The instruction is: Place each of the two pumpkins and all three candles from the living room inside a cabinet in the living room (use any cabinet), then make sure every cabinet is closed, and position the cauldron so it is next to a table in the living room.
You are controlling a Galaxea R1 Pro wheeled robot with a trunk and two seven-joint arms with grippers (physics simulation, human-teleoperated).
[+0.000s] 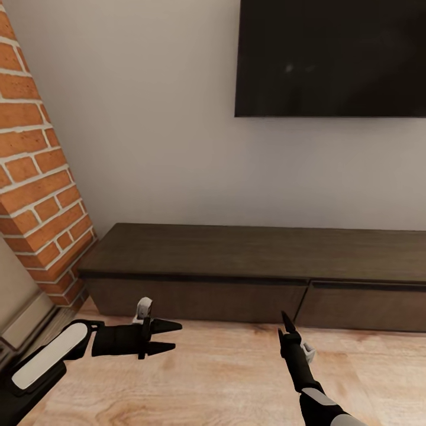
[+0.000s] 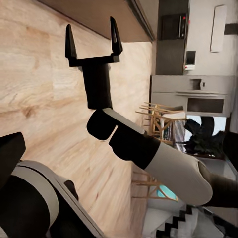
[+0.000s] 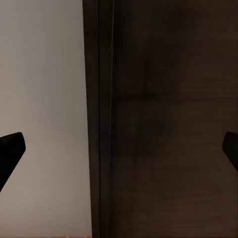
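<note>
Cabinet sits flat against the white wall, a long low dark-brown unit with two plain drawer fronts, both shut flush, and its top is bare. Black TV hangs on the wall right above it, and the brick fireplace edge runs down the left side of the head view. Floor is light wood planks.

Left gripper hovers over the floor in front of the left drawer, pointing sideways toward the right, fingers spread apart with nothing between them. Right gripper points up at the seam between the two drawer fronts, close to the cabinet but apart from it. From the head view its fingers look nearly lined up, but the left wrist view catches the right gripper clearly: both prongs wide apart and empty. In the right wrist view the dark wood of the cabinet is close ahead, with fingertips at the frame edges.
</note>
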